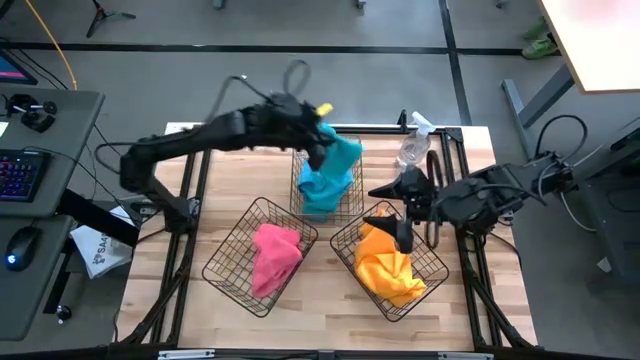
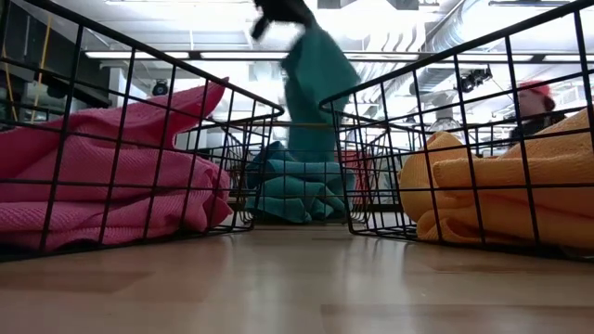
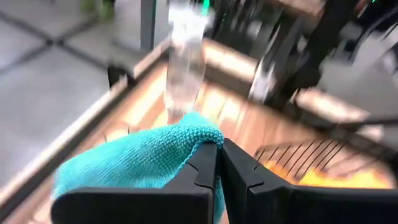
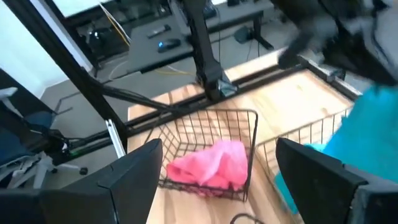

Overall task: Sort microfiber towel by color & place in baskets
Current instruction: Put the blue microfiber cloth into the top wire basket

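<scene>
My left gripper (image 1: 322, 138) hangs over the far middle basket (image 1: 300, 190) and is shut on a turquoise towel (image 1: 340, 155), which dangles above more turquoise cloth (image 2: 288, 190) lying in that basket. A pink towel (image 1: 275, 255) lies in the near left basket (image 1: 225, 262); yellow-orange towels (image 1: 385, 265) fill the near right basket (image 1: 440, 265). My right gripper (image 1: 400, 205) is open, high above the yellow basket, touching nothing. My left gripper pinches a bunched fold of the turquoise towel (image 3: 198, 138) between its two shut fingers (image 3: 205, 165), coming from above. The towel (image 2: 316, 93) is lifted and hangs slack below the fingers; its lower end reaches down toward the cloth in the basket.
A clear plastic spray bottle (image 1: 413, 147) stands near the table's far right corner, beside the turquoise basket. Black frame bars (image 1: 195, 190) run along the table's sides. Bare wood lies along the near edge (image 1: 320, 325).
</scene>
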Tool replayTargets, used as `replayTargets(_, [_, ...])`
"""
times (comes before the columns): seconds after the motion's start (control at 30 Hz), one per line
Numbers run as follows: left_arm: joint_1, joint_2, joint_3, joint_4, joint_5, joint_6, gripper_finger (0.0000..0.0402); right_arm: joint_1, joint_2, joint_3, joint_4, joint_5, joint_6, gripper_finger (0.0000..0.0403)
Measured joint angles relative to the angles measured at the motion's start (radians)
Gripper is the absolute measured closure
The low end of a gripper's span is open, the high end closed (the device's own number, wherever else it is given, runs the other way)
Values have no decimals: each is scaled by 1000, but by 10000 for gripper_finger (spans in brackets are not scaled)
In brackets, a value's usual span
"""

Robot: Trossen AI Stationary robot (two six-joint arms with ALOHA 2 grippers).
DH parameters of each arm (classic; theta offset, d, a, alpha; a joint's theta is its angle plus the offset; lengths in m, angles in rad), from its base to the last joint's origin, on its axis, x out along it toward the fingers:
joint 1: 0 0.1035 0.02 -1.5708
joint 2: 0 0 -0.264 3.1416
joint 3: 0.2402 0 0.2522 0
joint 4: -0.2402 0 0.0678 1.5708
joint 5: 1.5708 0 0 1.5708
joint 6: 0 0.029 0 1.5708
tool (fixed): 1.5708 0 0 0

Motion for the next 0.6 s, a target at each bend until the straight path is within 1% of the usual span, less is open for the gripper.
replayTargets(0.13, [-1,108,-2,-52,-1,-7,401,13,15,0,-28,0,69,92])
replayTargets(0.27, [-2,170,-2,-117,-20,-16,401,43,30,0,-33,-1,103,92])
replayTargets(0.43, [-2,178,-2,-217,-68,-22,396,78,31,0,-37,16,124,92])
replayTargets(0.6, [-2,180,-2,-301,-71,-42,366,96,31,0,-37,64,103,92])
